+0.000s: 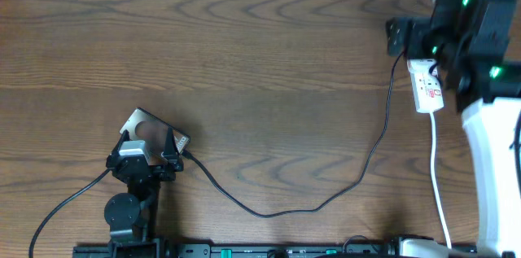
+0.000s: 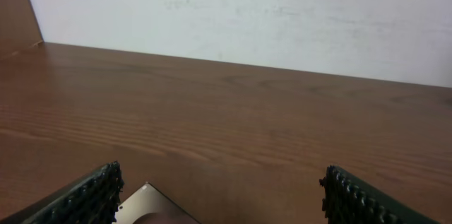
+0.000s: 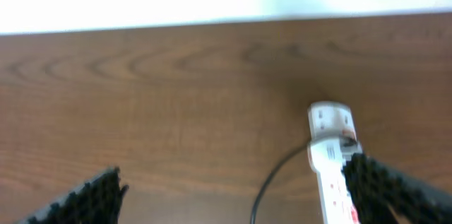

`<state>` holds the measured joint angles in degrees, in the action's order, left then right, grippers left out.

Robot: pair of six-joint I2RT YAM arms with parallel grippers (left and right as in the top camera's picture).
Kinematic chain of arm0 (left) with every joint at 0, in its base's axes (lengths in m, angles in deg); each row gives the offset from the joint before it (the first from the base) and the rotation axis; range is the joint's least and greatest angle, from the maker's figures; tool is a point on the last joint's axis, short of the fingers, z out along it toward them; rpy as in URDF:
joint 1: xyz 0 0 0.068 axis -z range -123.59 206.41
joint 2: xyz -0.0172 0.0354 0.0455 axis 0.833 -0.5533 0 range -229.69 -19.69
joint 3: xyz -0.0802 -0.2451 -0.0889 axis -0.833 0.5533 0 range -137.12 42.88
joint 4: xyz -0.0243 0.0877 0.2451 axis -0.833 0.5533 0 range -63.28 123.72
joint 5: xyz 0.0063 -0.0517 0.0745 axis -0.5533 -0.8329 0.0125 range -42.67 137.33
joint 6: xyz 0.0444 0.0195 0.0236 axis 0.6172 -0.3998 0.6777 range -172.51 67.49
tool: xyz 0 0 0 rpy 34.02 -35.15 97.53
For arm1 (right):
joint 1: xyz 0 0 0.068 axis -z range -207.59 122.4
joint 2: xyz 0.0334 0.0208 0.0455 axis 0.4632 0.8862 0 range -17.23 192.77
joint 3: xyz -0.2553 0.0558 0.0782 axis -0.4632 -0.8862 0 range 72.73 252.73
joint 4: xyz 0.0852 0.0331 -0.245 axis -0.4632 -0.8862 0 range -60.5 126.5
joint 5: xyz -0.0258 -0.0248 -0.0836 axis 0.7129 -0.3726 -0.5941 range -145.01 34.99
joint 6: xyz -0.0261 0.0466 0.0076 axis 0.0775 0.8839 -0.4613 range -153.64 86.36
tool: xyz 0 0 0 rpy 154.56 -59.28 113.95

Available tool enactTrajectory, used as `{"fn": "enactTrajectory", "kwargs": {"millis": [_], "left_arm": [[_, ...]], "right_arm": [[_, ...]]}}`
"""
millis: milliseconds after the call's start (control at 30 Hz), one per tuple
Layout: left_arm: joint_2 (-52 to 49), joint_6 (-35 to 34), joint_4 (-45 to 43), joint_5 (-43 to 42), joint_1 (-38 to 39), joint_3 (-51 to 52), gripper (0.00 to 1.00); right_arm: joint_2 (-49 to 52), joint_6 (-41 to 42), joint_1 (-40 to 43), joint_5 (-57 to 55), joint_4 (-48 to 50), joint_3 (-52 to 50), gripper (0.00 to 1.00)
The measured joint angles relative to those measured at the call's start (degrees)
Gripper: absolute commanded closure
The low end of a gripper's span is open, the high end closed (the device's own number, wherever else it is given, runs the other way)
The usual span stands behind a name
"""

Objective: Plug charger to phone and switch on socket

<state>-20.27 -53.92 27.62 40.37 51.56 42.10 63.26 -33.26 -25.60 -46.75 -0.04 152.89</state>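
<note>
The phone [image 1: 143, 124] lies at the lower left of the table, half under my left gripper [image 1: 151, 150]. Only its pale corner [image 2: 152, 206] shows between the left fingers [image 2: 219, 203], which are wide open and empty. The charger cable [image 1: 326, 201] runs from the phone's right edge across the table to the socket [image 1: 426, 87]. Its tip meets the phone's edge; I cannot tell if it is seated. My right gripper [image 1: 409, 45] is over the socket's far end. In the right wrist view the fingers [image 3: 233, 196] are open, with the socket [image 3: 328, 150] by the right finger and the cable [image 3: 272, 181] beside it.
The socket's white cord [image 1: 438, 177] runs toward the front edge next to the right arm's white base [image 1: 496, 168]. A thicker black robot cable [image 1: 65, 205] trails from the left arm. A white wall [image 2: 282, 12] stands behind the table's far edge.
</note>
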Motion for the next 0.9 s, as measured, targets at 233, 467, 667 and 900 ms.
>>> {"fn": "enactTrajectory", "kwargs": {"millis": [233, 467, 667, 900], "left_arm": [[0.0, 0.0, 0.0, 0.0, 0.0, 0.0, 0.11], [0.0, 0.0, 0.0, 0.0, 0.0, 0.0, 0.11], [0.0, 0.0, 0.0, 0.0, 0.0, 0.0, 0.11], [0.0, 0.0, 0.0, 0.0, 0.0, 0.0, 0.11]], "right_arm": [[-15.2, -1.2, -2.1, -0.2, 19.1, -22.1, 0.01], [-31.1, -2.4, -3.3, -0.2, 33.7, -39.5, 0.01], [-44.0, -3.1, -3.3, -0.2, 46.8, -52.7, 0.01], [-53.8, -3.6, -3.3, 0.1, 56.0, -63.5, 0.01]]}}
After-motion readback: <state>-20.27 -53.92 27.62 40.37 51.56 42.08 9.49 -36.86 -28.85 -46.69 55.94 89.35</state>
